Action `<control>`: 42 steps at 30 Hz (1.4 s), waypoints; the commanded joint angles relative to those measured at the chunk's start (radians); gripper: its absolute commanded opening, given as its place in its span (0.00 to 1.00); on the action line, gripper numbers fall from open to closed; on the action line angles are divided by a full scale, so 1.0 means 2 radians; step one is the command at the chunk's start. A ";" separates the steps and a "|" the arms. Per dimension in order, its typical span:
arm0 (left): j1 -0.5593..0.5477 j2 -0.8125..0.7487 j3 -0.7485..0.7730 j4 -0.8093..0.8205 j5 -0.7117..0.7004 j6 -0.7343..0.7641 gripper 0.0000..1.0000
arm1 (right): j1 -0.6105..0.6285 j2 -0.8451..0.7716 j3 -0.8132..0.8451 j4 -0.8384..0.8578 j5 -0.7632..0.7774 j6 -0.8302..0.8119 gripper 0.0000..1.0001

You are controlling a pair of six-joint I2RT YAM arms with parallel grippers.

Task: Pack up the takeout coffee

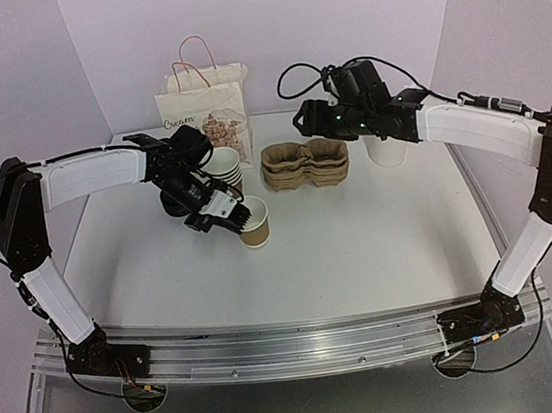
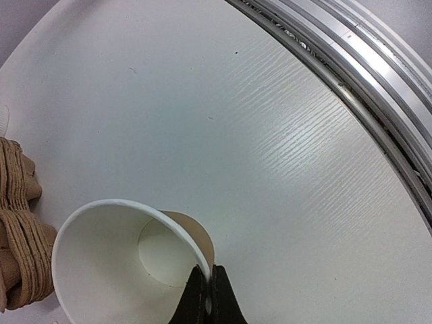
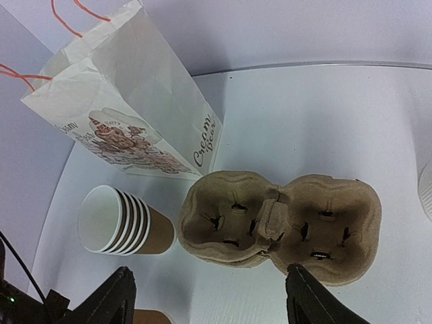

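A single brown paper cup (image 1: 254, 225) with a white inside and rim has no lid on it. My left gripper (image 1: 240, 214) is shut on its rim, one finger inside and one outside, as the left wrist view shows the cup (image 2: 115, 270) and the gripper (image 2: 208, 289). The cup is at or just above the tabletop, left of centre. No lidded cup is in view. My right gripper (image 1: 304, 119) is open and empty, hovering over the stack of pulp cup carriers (image 1: 306, 162); its jaws stand wide apart in the right wrist view (image 3: 209, 304).
A white paper bag (image 1: 206, 109) with red handles stands at the back. A stack of lidless brown cups (image 1: 223, 165) is next to it, also in the right wrist view (image 3: 125, 221). The carriers (image 3: 280, 226) lie right of that stack. A stack of white lids (image 1: 387, 149) stands at the right.
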 commanded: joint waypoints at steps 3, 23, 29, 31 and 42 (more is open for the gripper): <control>0.010 0.025 0.037 -0.043 0.008 0.030 0.00 | 0.002 0.010 0.005 0.002 -0.005 0.004 0.72; 0.010 0.060 0.082 -0.140 0.018 0.082 0.32 | 0.002 0.009 -0.001 0.001 0.004 -0.010 0.74; 0.010 0.029 0.093 -0.153 0.024 0.078 0.49 | 0.001 0.005 0.005 0.000 0.004 -0.016 0.74; 0.012 0.012 0.105 -0.145 0.032 0.032 0.51 | 0.001 0.004 0.004 0.000 0.006 -0.017 0.73; 0.106 -0.065 0.177 -0.252 0.044 -0.145 0.48 | 0.002 0.015 0.027 -0.001 -0.004 -0.030 0.74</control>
